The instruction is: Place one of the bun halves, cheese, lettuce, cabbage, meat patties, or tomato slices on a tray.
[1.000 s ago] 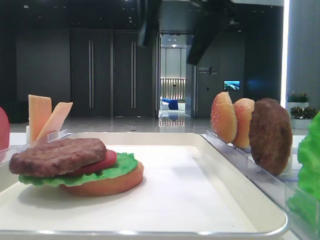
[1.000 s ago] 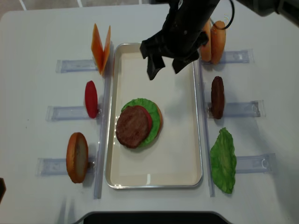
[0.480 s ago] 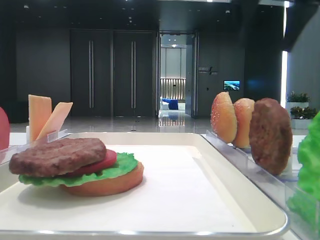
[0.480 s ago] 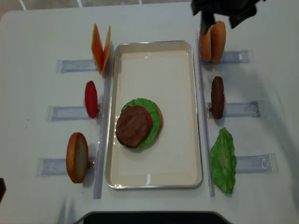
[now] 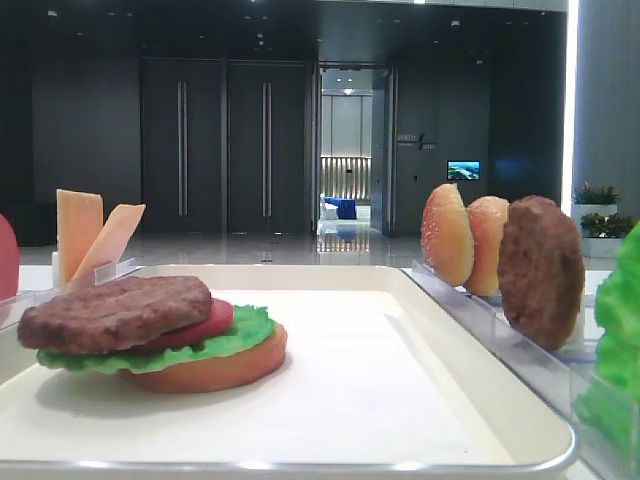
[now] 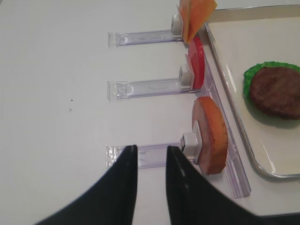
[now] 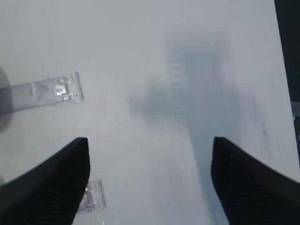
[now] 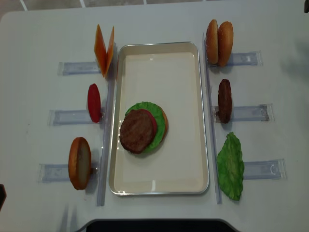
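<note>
Lying in the middle of the table, the tray (image 8: 159, 63) is carrying a stack: bun half (image 5: 215, 368), lettuce (image 8: 160, 128), tomato slice (image 5: 195, 325) and meat patty (image 8: 137, 131) on top. The right gripper (image 7: 149, 180) is hanging released over bare table at the right, grasping nothing. The left gripper (image 6: 150, 161) is staying clenched, empty, near the left bun rack (image 6: 145, 153).

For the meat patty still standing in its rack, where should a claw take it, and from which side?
Grip the meat patty by its upper rim, coming straight down. It stands on edge in the clear rack, so both flat faces are exposed for the fingers, probably.
</note>
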You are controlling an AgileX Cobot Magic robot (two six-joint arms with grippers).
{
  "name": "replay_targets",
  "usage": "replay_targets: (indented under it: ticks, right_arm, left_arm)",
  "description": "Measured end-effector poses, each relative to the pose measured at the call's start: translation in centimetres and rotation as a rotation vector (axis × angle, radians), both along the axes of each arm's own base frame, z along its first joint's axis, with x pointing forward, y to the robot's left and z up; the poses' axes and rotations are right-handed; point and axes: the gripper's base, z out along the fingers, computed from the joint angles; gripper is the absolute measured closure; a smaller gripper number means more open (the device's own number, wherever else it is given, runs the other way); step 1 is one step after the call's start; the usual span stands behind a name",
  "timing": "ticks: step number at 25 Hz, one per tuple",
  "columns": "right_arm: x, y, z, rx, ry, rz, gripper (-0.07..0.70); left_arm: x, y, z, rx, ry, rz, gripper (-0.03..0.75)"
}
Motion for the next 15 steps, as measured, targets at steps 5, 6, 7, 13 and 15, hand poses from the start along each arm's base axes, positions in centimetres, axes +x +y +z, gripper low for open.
replay_targets:
  ticks: [5,6,7,13,15]
  right_arm:
    - [-4.3,0.1,-0.1,-0.042,0.047,0.015,0.124]
    - [-5.5,0.1,-0.8,-0.048,0.077,0.017,0.124]
    - [-7.1,0.2,-1.2,-0.055,0.101,0.018,0.124]
    - [-17.6,1.1,-3.8,-0.058,0.185,0.017,0.124]
    - [-20.6,1.4,-4.3,-0.059,0.167,0.015,0.124]
  left_arm:
    - [0.0,0.0,0.0,0.0,0.0,0.0,0.557]
    - [0.0,0.0,0.0,0.0,0.0,0.0,0.557]
    - [0.0,0.0,0.0,0.0,0.0,0.0,0.557]
    - [0.0,0.0,0.0,0.0,0.0,0.0,0.557]
    - [0.0,0.0,0.0,0.0,0.0,0.0,0.557]
